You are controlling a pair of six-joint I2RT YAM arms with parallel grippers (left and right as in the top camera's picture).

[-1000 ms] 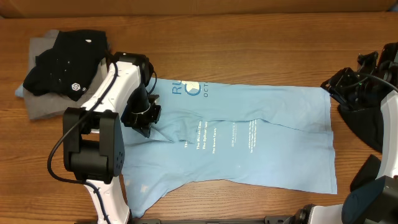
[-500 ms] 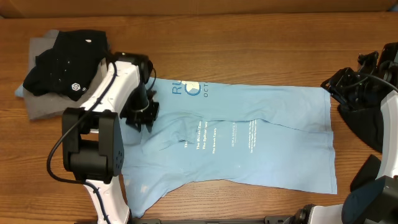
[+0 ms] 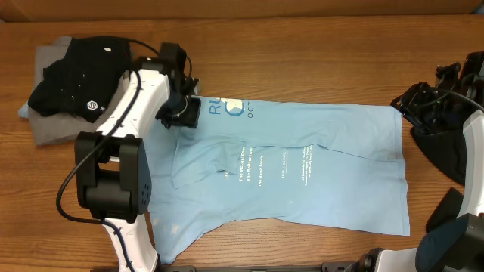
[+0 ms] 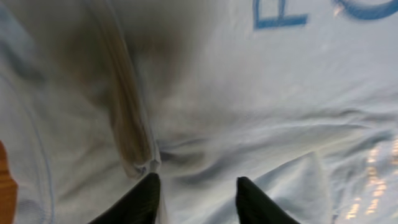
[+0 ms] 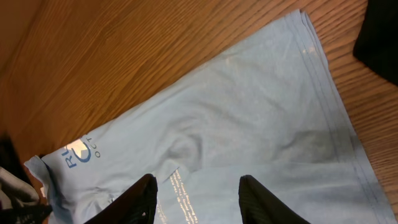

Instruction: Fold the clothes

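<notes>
- Light blue T-shirt (image 3: 318,174) spread flat mid-table (image 3: 302,60), long axis left to right. Wrinkled and bunched toward the left end, smoother at the right.
- White lettering (image 3: 249,162) in rows across mid-shirt; blue print (image 3: 227,108) at the upper-left edge.
- Left gripper (image 3: 181,113) over the shirt's upper-left corner, just beside the blue print.
- Left wrist view: fingertips (image 4: 140,199) apart with a moderate gap. Nothing pinched, bare cloth visible through the gap.
- Raised fold ridge (image 4: 134,124) running down the cloth, ending right at the left-hand fingertip. Cannot tell whether tip and cloth actually touch.
- Right gripper (image 5: 196,199) at the shirt's right end, near its upper-right corner.
- Right wrist view: jaws parted to a middling width, nothing between them. Shirt corner and bare wood in view beyond the fingers.
- Black shirts (image 3: 76,83) heaped on a grey shirt (image 3: 45,128) at the table's far upper-left, apart from the blue one.
- Gap between that pile and the blue shirt partly hidden by the left arm (image 3: 136,98).
</notes>
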